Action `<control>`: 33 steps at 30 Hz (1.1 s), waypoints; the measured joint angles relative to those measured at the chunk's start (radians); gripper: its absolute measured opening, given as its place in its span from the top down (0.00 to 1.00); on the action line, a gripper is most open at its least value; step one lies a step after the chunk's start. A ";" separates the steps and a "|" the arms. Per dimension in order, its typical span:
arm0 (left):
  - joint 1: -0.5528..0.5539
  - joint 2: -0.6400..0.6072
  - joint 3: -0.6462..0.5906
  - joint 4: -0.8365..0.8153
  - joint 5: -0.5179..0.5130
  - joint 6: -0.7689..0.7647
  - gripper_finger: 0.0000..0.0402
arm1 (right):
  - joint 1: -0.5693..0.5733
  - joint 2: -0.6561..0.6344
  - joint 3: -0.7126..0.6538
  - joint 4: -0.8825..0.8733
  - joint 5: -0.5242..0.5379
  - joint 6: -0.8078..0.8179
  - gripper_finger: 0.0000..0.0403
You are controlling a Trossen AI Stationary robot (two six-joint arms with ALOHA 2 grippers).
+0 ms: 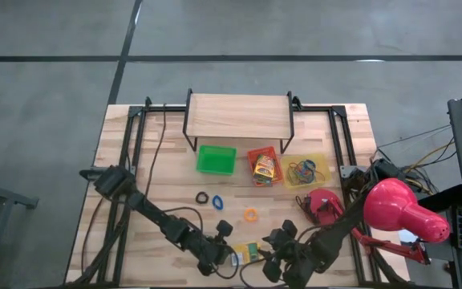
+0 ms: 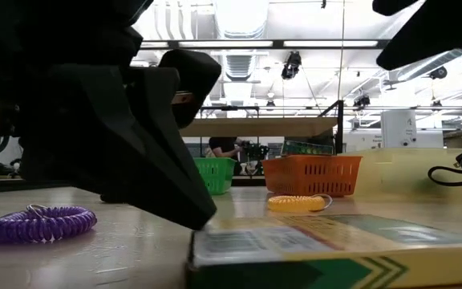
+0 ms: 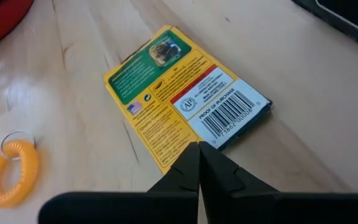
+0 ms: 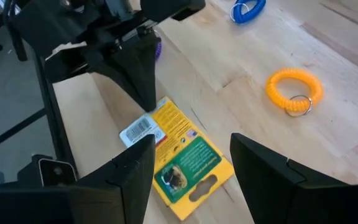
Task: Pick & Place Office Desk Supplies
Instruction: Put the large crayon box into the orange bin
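The wooden table (image 1: 167, 193) is seen with free surface in the middle, but the flat yellow and green box (image 1: 247, 252) lies near its front edge, so little room is left on that side. Behind, three trays are placed in front of a small shelf (image 1: 239, 112): a green tray (image 1: 216, 159), an orange tray (image 1: 265, 165) holding another box, and a yellow tray (image 1: 306, 171) holding bands. A red lamp (image 1: 403, 210) stands to the right and should be avoided.

The box is judged to be light, stiff cardboard, a little slippery, and easily dented. It lies flat, so it is best taken across its two long edges.

The right gripper (image 4: 191, 163) is held above the box with its fingers about half open and nothing between them. The left gripper (image 3: 199, 163) is pressed closed, with nothing between its fingers, and its tip rests at the barcode end of the box.

The coil bands nearby, an orange band (image 1: 250, 214), a blue band (image 1: 217, 200) and a purple band (image 1: 202, 197), are judged to be soft and springy.
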 joint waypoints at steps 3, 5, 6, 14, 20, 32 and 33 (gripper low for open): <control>0.000 0.019 0.001 0.029 0.000 0.002 0.99 | 0.000 0.002 0.000 0.001 -0.003 0.004 0.49; 0.001 0.023 0.002 0.027 0.000 0.003 0.99 | 0.000 0.004 0.000 0.001 -0.004 0.006 0.49; 0.001 0.023 0.002 0.024 -0.001 0.003 0.99 | 0.000 0.004 0.000 0.002 -0.005 0.012 0.49; 0.001 0.023 0.003 0.000 0.002 0.006 0.99 | 0.000 0.004 0.000 0.002 -0.061 0.115 0.49; 0.001 0.023 0.005 -0.006 0.004 0.006 0.99 | 0.003 0.004 0.000 0.002 -0.073 0.332 0.49; 0.001 0.023 0.004 -0.005 0.004 0.006 0.99 | 0.021 0.124 -0.006 0.005 -0.162 0.603 0.49; 0.001 0.023 0.003 -0.005 0.004 0.006 0.99 | 0.025 0.136 -0.006 0.005 -0.166 0.627 0.49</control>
